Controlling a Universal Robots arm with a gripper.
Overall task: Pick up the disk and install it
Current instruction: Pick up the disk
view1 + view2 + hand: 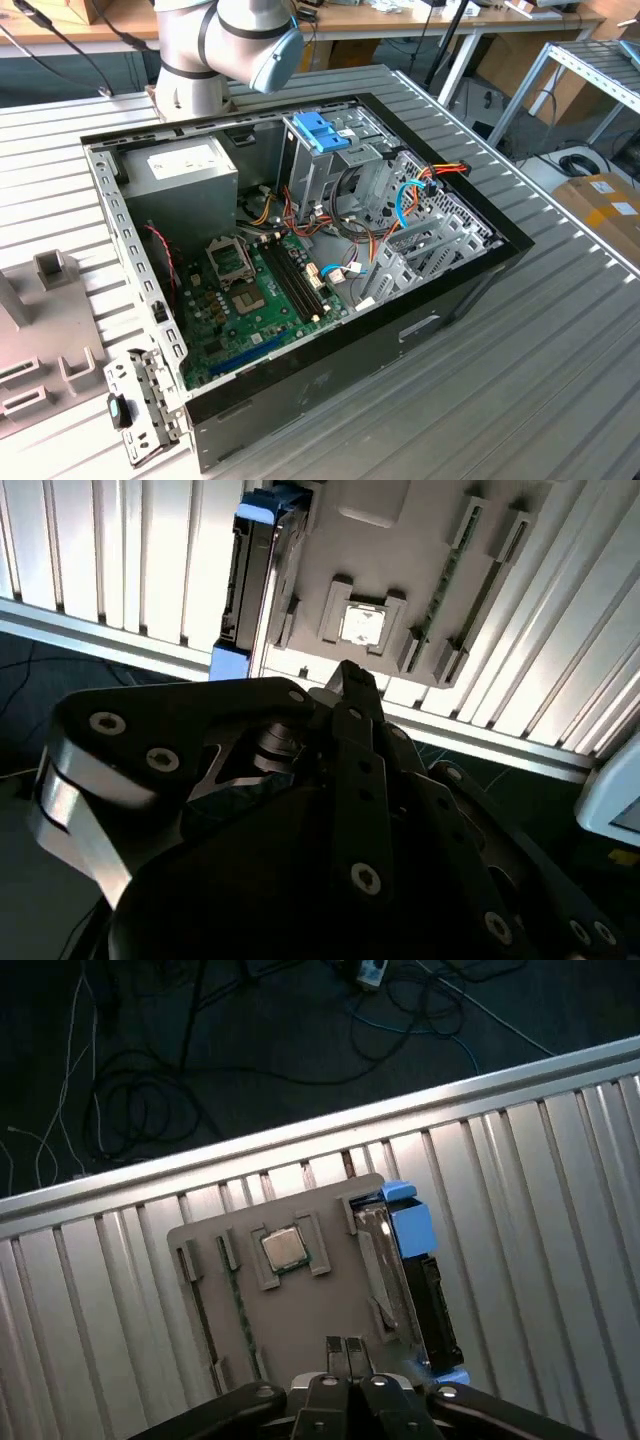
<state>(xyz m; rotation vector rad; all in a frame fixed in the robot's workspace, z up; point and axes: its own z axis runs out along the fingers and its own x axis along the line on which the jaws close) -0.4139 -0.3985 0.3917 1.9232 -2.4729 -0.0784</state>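
Observation:
The disk [430, 1295] stands on its edge in a slot at one side of a grey fixture plate [300, 1305] on the ribbed metal table. It is dark with blue plastic rails. In the second wrist view the disk [242, 580] lies along the plate's [420, 550] edge. My gripper [345, 1350] hovers above the plate, off to the side of the disk and not touching it. Its fingertips [352, 680] are pressed together with nothing between them.
The plate also carries a square processor chip [284, 1249] and thin memory sticks [238, 1305]. In the exterior view an open computer case [450, 290] holds a drive cage with a blue handle [325, 130], a grey power-supply box [185, 170] and a motherboard [250, 300]. Table edge [300, 1135] lies beyond the plate, with cables on the floor.

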